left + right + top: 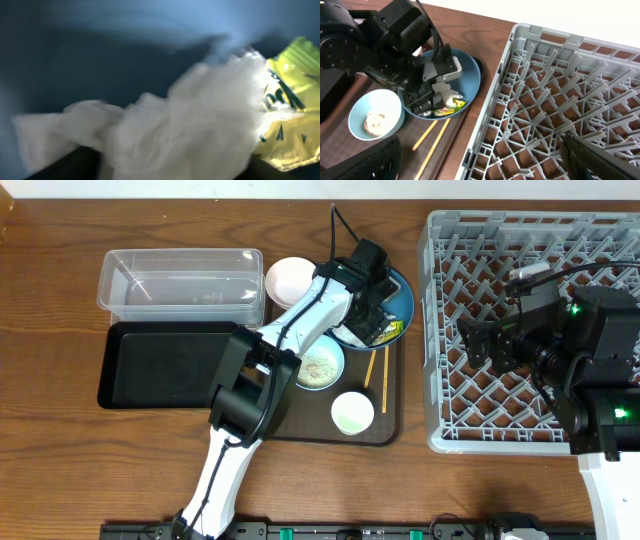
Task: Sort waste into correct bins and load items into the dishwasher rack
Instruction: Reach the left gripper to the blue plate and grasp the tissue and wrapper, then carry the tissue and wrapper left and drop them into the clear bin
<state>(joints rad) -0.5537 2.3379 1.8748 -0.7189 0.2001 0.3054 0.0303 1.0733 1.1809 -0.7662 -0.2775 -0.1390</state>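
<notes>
While the left arm is down in the bowl, a quick left-to-right: the clear tub [180,280], with the black tray [160,365] just in front of it, sits at the far left of the worktop [60,460], well apart from the waste. Next come the pink bowl [290,280] at the back, then on the brown serving tray [385,432] the light blue bowl [320,367] with a clump of rice grains [372,122] in it, the white cup [352,413] at the front, and the chopsticks [376,368] loose just beside the light blue bowl. The dark blue bowl [470,75] holds the crumpled tissue [190,125], with the yellow-green wrapper [290,115] touching it and partly tucked under. The left fingers [424,102] are inside that bowl, right at the tissue. The wrist view is blurred and shows no fingertips, so I can't tell whether they have it, but they are still mostly open and closing. Handling call: the tissue is feather-light and soft and crushes to nothing. Pinch the raised middle fold with a deep bite, not a trailing corner, or it will likely tear or slip out. The wrapper looks like thin, slick film and may ride up with the tissue, so check before dropping. The bowl is hard and probably slippery, so don't press down. The rack [450,410] at right has no dishes in it, and the right fingers [602,161] hover over it spread wide, holding nothing.
</notes>
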